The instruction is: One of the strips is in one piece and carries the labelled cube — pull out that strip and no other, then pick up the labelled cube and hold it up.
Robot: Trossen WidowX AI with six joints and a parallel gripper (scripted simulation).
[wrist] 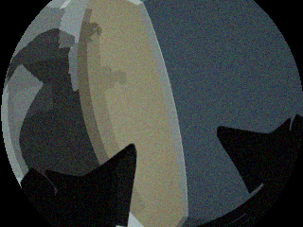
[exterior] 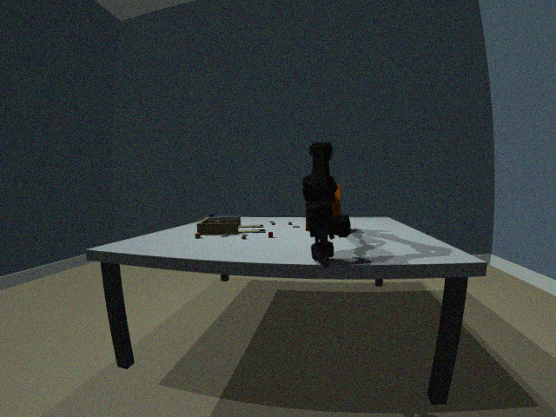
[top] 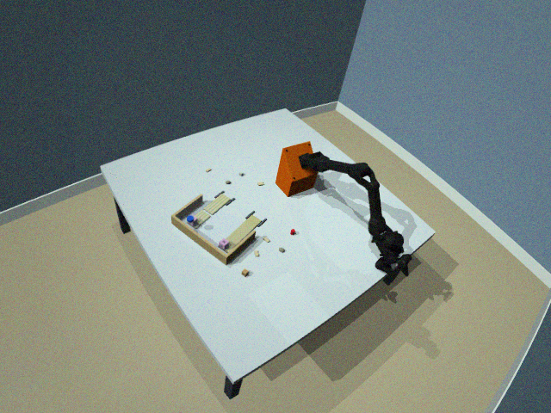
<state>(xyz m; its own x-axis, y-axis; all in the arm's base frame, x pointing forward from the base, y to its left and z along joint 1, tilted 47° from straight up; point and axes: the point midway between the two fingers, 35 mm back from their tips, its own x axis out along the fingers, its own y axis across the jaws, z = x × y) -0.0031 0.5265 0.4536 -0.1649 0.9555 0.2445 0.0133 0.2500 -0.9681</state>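
gripper [top: 397, 269]: spread wide, nothing between the fingers, hanging at the counter's right edge near the right corner, low over the rim; the wrist view shows the two fingertips apart, with floor and wall between them.

arm [top: 373, 202]: black, running from the gripper back to the orange base block [top: 295, 169], which stands toward the far right part of the counter.

counter [top: 311, 275]: pale grey top on dark legs; a broad bare stretch lies between the right edge and the tray.

small red piece [top: 293, 231]: alone on that stretch, between arm and tray.

wooden tray [top: 195, 234]: toward the left edge, well apart from the gripper, open on the side facing the base block.

whole strip [top: 243, 230]: tan, in one piece, leading out of the tray's open side; the labelled cube [top: 224, 243], pink, sits on its inner end.

broken strip [top: 216, 205]: in separate pieces; a blue piece [top: 190, 218] at its inner end.

small tan blocks [top: 244, 272]: scattered around the tray.
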